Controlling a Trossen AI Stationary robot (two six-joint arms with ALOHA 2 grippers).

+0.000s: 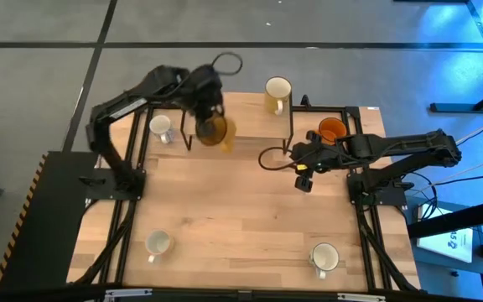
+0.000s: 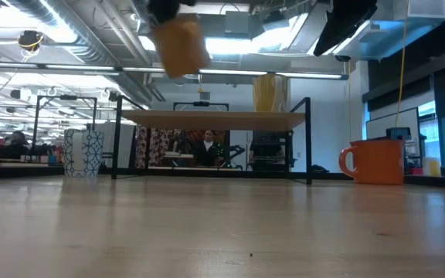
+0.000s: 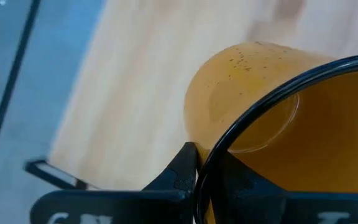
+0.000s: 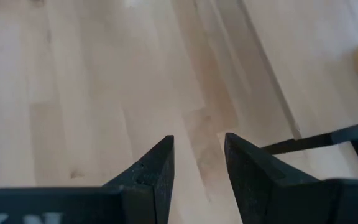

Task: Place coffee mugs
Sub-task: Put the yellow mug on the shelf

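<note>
My left gripper (image 1: pixel 210 117) is shut on the amber-brown mug (image 1: pixel 216 132), held high over the table's far left part; in the low view the mug (image 2: pixel 181 45) hangs tilted near the top of the picture. The cream-yellow mug (image 1: pixel 277 94) stands on a raised wooden shelf (image 2: pixel 215 118). The bright orange mug (image 1: pixel 332 130) stands on the table at the far right. One white mug (image 1: pixel 161 127) stands at the far left, and two more (image 1: pixel 158 244) (image 1: pixel 324 257) near the front edge. My right gripper (image 1: pixel 302 172) hovers open over bare table near the orange mug. My left gripper pinches the amber-brown mug's wall at its dark rim (image 3: pixel 211 155), one finger (image 3: pixel 182 168) outside and the other inside the hollow. The mug is lifted clear of the table and tilted.
The shelf's thin black legs (image 2: pixel 308 139) stand at the table's far side, between the left white mug and the orange mug. Black frame rails (image 1: pixel 124 210) run along both table sides. People sit in the room behind the table.
</note>
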